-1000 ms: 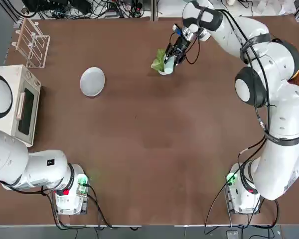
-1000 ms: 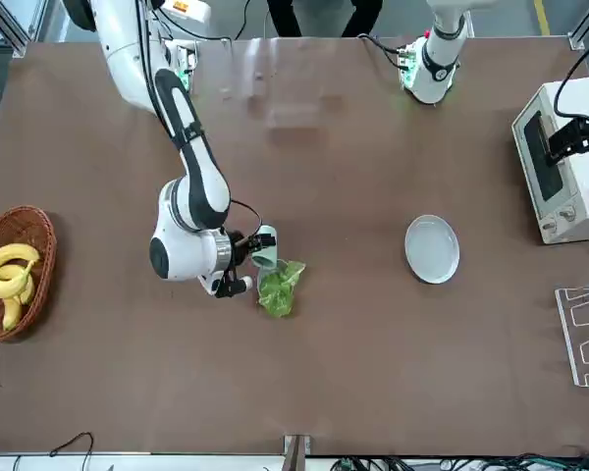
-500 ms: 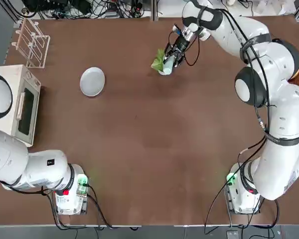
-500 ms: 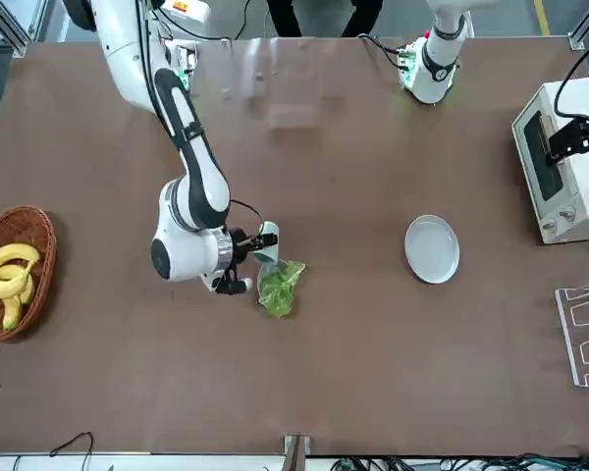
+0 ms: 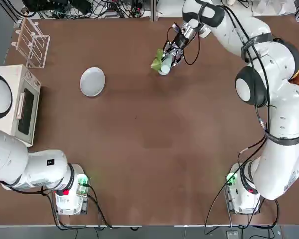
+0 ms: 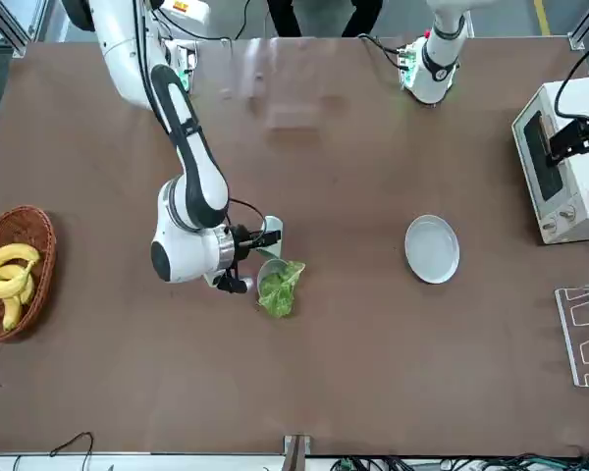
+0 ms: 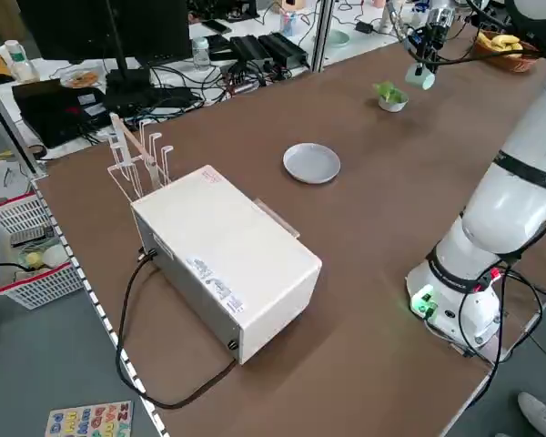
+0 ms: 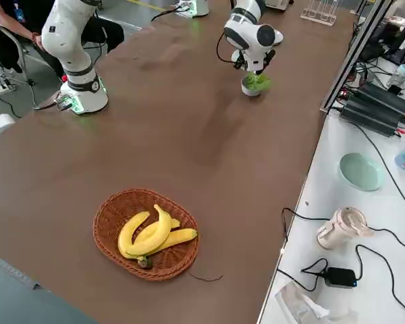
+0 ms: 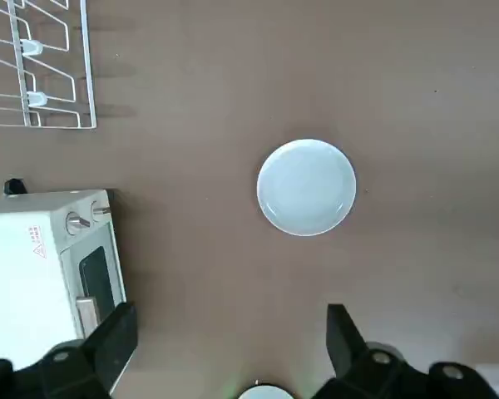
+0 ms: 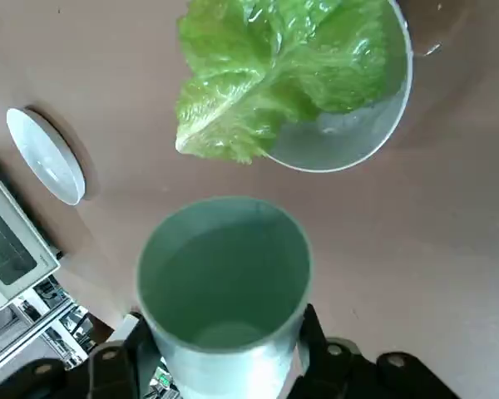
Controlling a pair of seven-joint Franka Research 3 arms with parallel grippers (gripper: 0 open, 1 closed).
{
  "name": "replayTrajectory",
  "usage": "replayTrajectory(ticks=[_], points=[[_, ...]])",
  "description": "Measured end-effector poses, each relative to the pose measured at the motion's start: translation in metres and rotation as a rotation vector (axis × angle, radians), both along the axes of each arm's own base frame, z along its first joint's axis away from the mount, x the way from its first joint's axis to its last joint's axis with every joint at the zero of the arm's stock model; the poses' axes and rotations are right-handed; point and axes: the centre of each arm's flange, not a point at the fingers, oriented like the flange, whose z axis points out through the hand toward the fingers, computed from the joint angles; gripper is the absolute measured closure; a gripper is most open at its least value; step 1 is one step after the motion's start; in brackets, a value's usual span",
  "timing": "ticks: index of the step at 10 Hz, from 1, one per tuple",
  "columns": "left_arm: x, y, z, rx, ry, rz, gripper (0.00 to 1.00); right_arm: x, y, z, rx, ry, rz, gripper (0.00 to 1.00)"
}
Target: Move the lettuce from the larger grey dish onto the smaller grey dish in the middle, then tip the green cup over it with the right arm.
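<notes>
A brown tabletop spreads between the two arms, with the white oven (image 5: pixel 25 107) at the robot's left and the basket of bananas (image 8: pixel 146 233) at its right. The lettuce (image 10: pixel 266 71) sits in the smaller grey dish (image 10: pixel 341 137), part of it spilling over the rim, while the larger grey dish (image 6: pixel 432 249) lies well apart with no leaves on it. The transfer looks done, as does the tip, so drawing the cup back from the dish seems to be the step in hand. The green cup (image 10: pixel 224 274) is clasped between the fingers of the right gripper (image 10: pixel 225 320), raised close to the small dish. To pour well, the mouth had to come right over the leaves before the cup turned far, with the turn made slowly about the rim. Leaves may hide the dish's edge, so aiming at its middle was safer than at the overhang; too low a pass could snag the lettuce or nudge the dish. The grip needs to be firm enough to prevent slipping, yet light on the wall. The right arm (image 6: pixel 191 211) reaches far across the table, its wrist bent low and the cup leaning. The left gripper (image 9: pixel 231 314) waits beside the oven, its fingers wide apart and holding nothing.
</notes>
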Motion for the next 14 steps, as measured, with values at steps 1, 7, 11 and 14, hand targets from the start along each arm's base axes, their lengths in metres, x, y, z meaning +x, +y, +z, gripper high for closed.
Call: replayTrajectory(ticks=[1,7,11,14], points=[[0.0,0.0,0.0,0.0,-0.001,0.0,0.0,0.001,-0.001,0.0,-0.001,0.004,-0.006,0.31],[0.003,0.0,0.002,0.0,-0.022,0.0,0.0,0.014,-0.046,-0.016,0.127,-0.215,0.246,0.31],[0.017,0.0,0.008,0.001,-0.127,-0.004,0.0,0.024,-0.111,-0.033,0.278,-0.539,0.602,0.31],[0.018,-0.002,0.007,-0.012,-0.133,-0.008,0.0,0.023,-0.17,-0.029,0.401,-0.795,0.854,0.31]])
